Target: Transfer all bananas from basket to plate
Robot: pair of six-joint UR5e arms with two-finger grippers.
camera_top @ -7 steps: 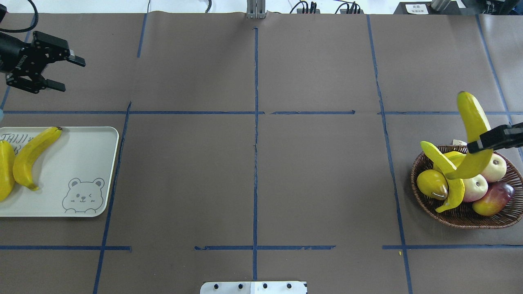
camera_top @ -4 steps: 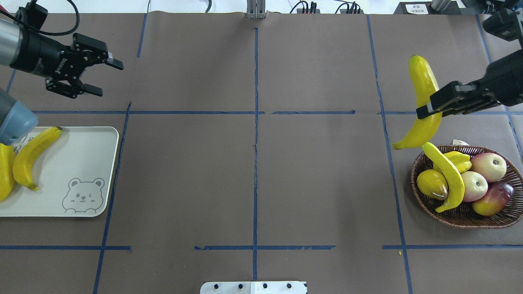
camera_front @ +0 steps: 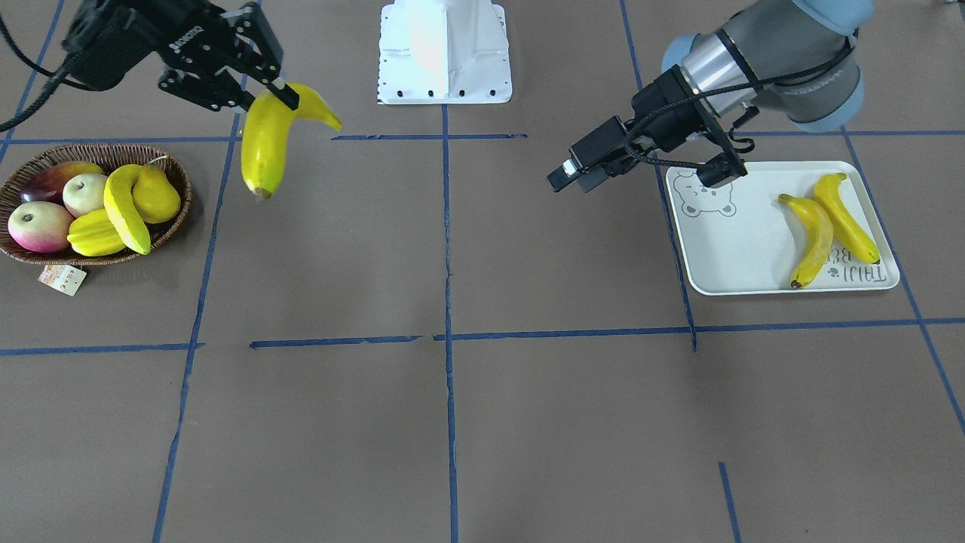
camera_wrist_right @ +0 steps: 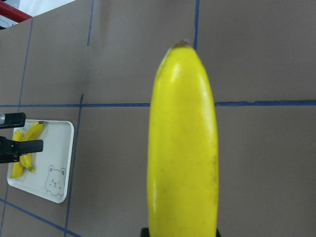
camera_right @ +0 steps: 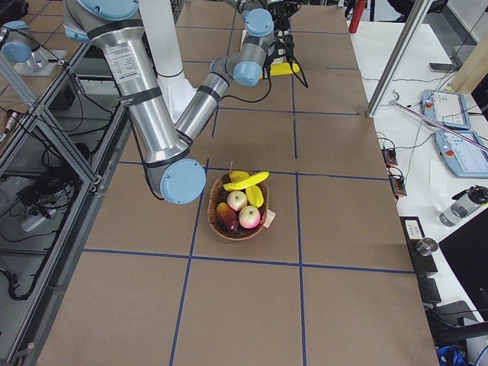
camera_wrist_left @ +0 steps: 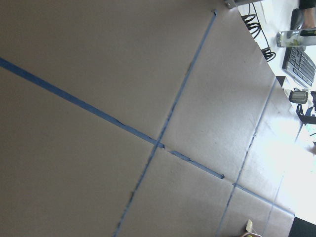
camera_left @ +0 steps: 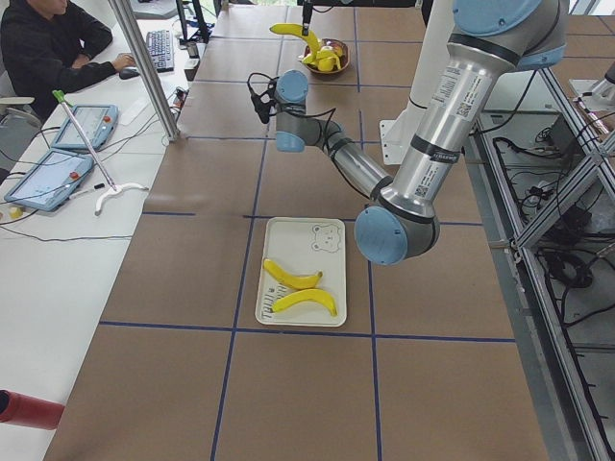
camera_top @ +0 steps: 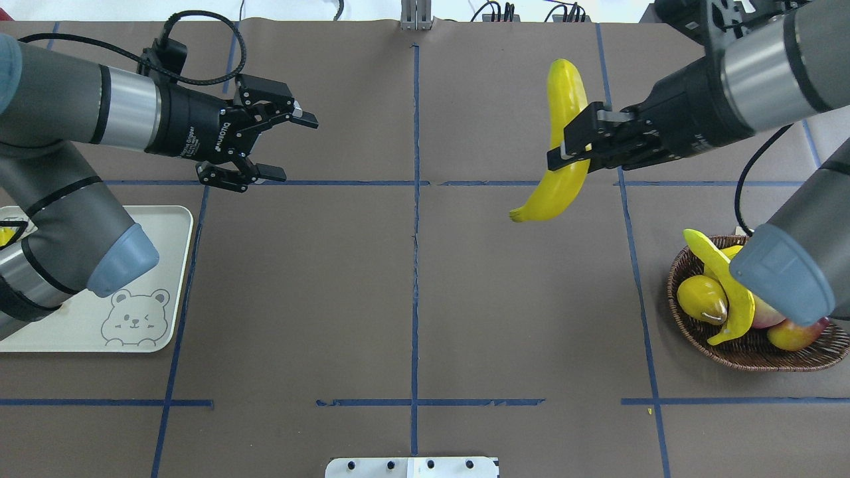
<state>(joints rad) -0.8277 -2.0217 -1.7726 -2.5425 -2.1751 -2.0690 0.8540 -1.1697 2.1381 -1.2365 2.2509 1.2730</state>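
Observation:
My right gripper (camera_top: pixel 571 143) is shut on a long yellow banana (camera_top: pixel 564 139) and holds it in the air, right of the table's centre line and up-left of the basket (camera_top: pixel 750 358). The held banana fills the right wrist view (camera_wrist_right: pixel 182 148). A second banana (camera_top: pixel 730 292) lies across the fruit in the basket. My left gripper (camera_top: pixel 295 149) is open and empty, above the table beyond the plate (camera_top: pixel 153 265). Two bananas (camera_front: pixel 814 234) (camera_front: pixel 844 215) lie side by side on the plate (camera_front: pixel 739 249); my left arm hides them in the overhead view.
The basket also holds two apples (camera_front: pixel 83 192), a yellow pear (camera_front: pixel 154 192), a starfruit (camera_front: pixel 94 234) and a red-yellow fruit. The robot's white base plate (camera_front: pixel 445 53) is at the near edge. A seated person (camera_left: pixel 48 48) is at a side desk.
My right gripper has carried the banana up and leftward, away from the basket toward the table's middle. My left arm has swung rightward from the left edge, gripper still open.

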